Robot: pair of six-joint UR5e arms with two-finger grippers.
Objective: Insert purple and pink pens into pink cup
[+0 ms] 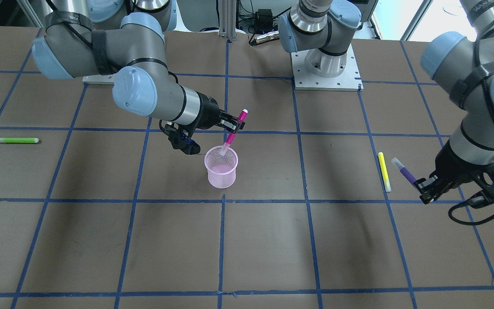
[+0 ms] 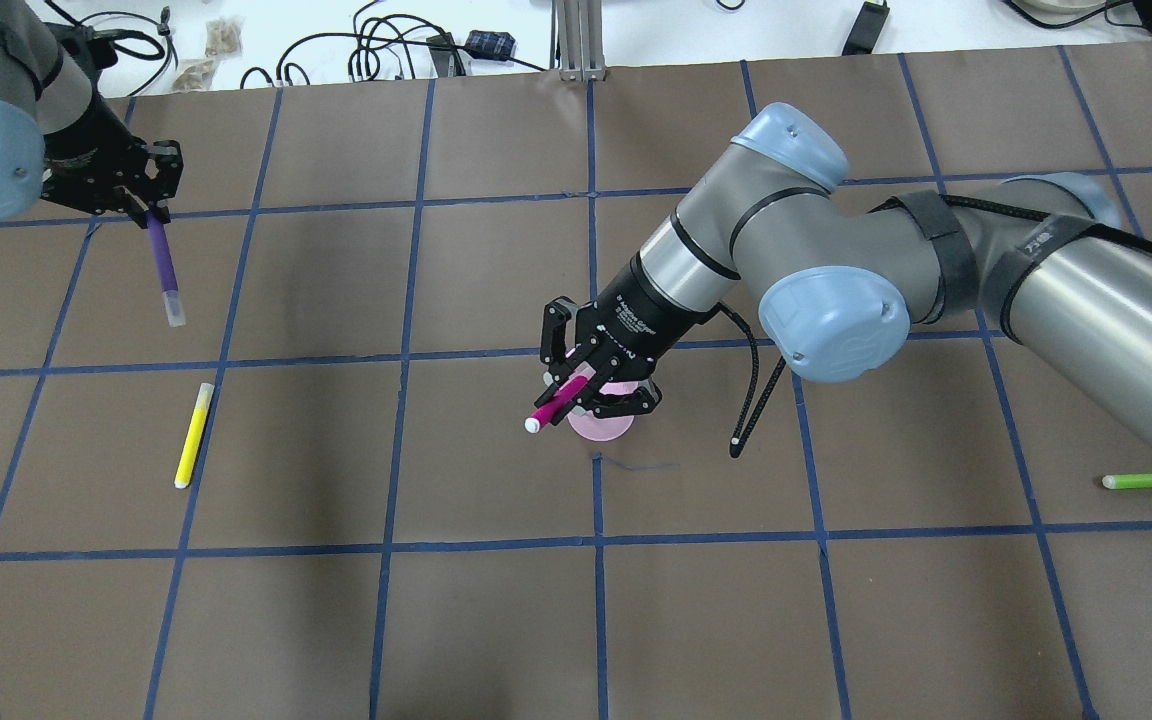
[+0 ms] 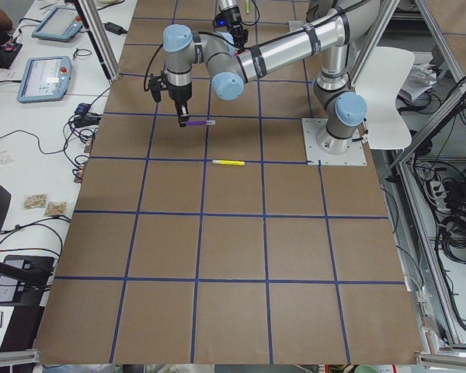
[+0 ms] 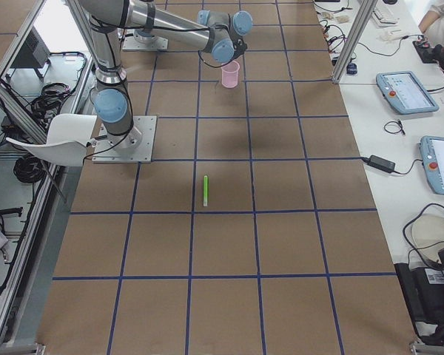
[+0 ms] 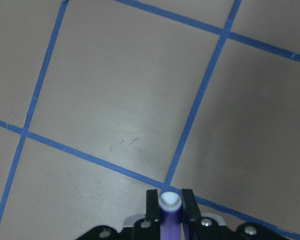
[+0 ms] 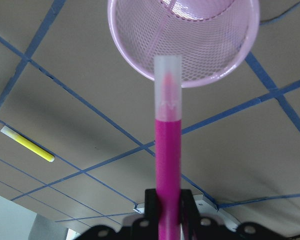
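Pens number four, one of each colour: purple, yellow, pink, green. There is one cup and there are two grippers.

In the overhead view, at 10 o'clock on the table (image 2: 496, 620), the left gripper (image 2: 148, 205) is clamped on the purple pen (image 2: 163, 268). It holds the pen off the surface with its clear cap toward 6 o'clock. The yellow pen (image 2: 193, 435) lies flat at 9 o'clock from the cup (image 2: 601, 428), well apart from it. At the centre the right gripper (image 2: 584, 392) is pinched on the pink pen (image 2: 558, 403), which is tilted with its clear cap down at the cup's rim. Whether the cap is past the rim I cannot tell. The green pen (image 2: 1148, 481) lies flat at 3 o'clock, well in from the table's edges.

The overhead view hides most of the cup behind the right gripper, while the front-facing view shows it whole and upright. The right wrist view looks into its mouth and shows the mesh wall. The left wrist view shows the purple pen's white end between the two fingers.

The table is brown, marked into squares by blue tape (image 2: 401, 355). At 12 o'clock beyond it, a white bench (image 2: 266, 40) carries cables. The left side view shows two tablets (image 3: 46, 78) on a side bench.
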